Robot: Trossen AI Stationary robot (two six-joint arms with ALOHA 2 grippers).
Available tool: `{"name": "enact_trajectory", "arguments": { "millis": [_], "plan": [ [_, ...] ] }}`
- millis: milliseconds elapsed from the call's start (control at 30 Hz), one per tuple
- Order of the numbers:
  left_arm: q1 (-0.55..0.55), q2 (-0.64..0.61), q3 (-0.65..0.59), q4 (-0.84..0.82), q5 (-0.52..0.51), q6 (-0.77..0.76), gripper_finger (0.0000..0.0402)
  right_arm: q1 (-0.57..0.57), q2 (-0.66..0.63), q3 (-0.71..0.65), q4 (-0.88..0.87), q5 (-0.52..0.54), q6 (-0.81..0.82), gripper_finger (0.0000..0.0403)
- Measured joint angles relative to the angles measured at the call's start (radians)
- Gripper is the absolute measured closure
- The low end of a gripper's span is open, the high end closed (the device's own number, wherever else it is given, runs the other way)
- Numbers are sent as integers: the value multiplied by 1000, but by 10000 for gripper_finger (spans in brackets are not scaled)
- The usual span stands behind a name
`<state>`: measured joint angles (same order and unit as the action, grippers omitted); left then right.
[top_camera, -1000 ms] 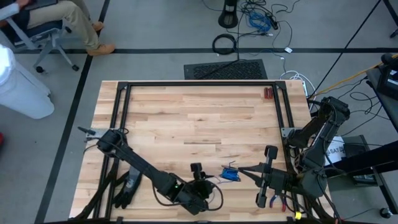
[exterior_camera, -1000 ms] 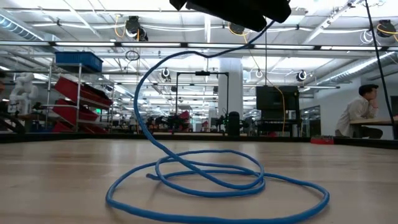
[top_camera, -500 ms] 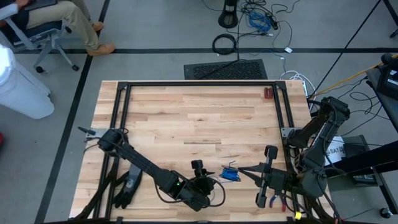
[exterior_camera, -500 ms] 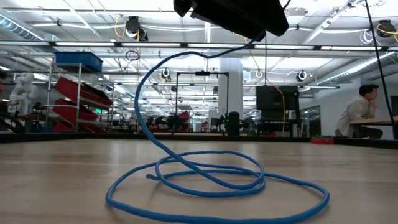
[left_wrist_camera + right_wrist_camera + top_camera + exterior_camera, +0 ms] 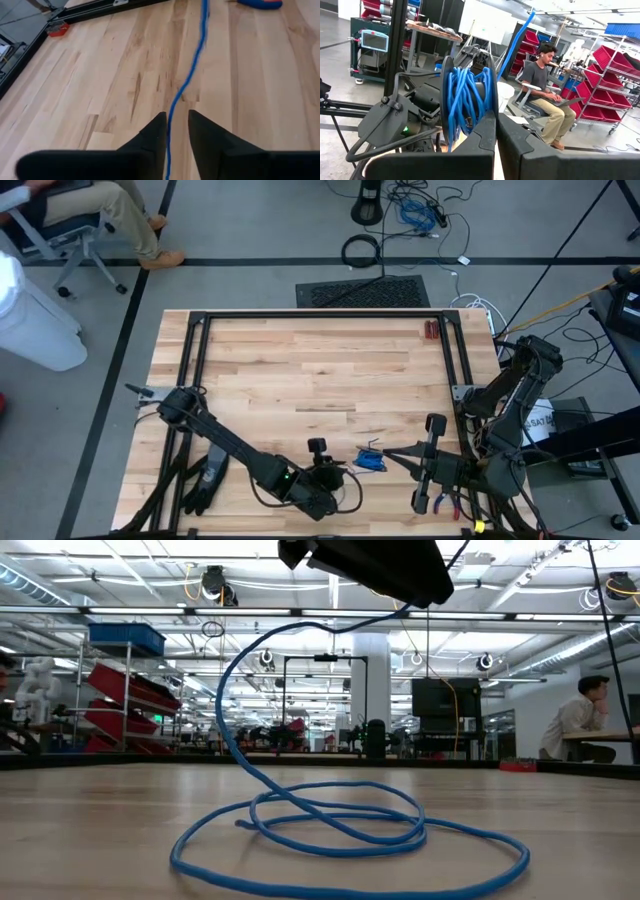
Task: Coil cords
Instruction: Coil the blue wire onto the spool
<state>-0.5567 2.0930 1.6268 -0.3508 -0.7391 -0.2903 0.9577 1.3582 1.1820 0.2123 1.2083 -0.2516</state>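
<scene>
The thin blue cord [image 5: 340, 830] lies in a few loose loops on the wooden table near its front edge. One strand rises in an arc to a dark gripper at the top of the low view. In the left wrist view the cord [image 5: 192, 65] runs out between the fingers of my left gripper [image 5: 177, 116], which stand apart on either side of it. My right gripper [image 5: 496, 116] is level and shut, with a bundle of several cord loops [image 5: 465, 100] at its fingertips. From above, that bundle [image 5: 370, 461] sits between my left gripper [image 5: 318, 446] and my right gripper [image 5: 388, 452]. My left gripper has the cord's strand [image 5: 170, 122] running lengthwise through the gap between its fingers, close to one finger [image 5: 157, 132]; whether it touches I cannot tell. My right gripper carries the upright bundle of loops [image 5: 470, 117] at its fingertips, clear of the table. The fingers hide the place of contact, so pinched or wound around them cannot be told.
A black glove [image 5: 205, 480] lies by the left arm at the front left. Red-handled pliers [image 5: 440, 502] lie under the right arm. A small red object [image 5: 430, 330] sits at the far right beside the black frame [image 5: 320, 314]. Bare wood lies beyond the cord.
</scene>
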Motion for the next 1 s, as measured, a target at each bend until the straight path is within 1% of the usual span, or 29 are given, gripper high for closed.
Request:
{"name": "enact_trajectory", "arguments": {
  "millis": [233,300,400,467,667,800,1000],
  "plan": [
    [7,0,0,-2,0,-16,382,0,0,0,0,0,0,403],
    [5,0,0,-2,0,-17,394,0,0,0,0,0,0,403],
    [3,0,0,-19,2,-21,392,0,0,0,0,0,0,403],
    [-1,-9,0,-83,2,-65,392,0,0,0,-2,0,0,403],
    [-11,-100,1,-348,-5,-310,396,0,0,0,-9,-3,1,403],
    [-38,-148,1,-420,-70,-359,397,0,0,0,-37,-6,28,403],
    [-105,-195,2,-428,-188,-359,397,-3,0,0,-92,-17,72,403]
  ]
}}
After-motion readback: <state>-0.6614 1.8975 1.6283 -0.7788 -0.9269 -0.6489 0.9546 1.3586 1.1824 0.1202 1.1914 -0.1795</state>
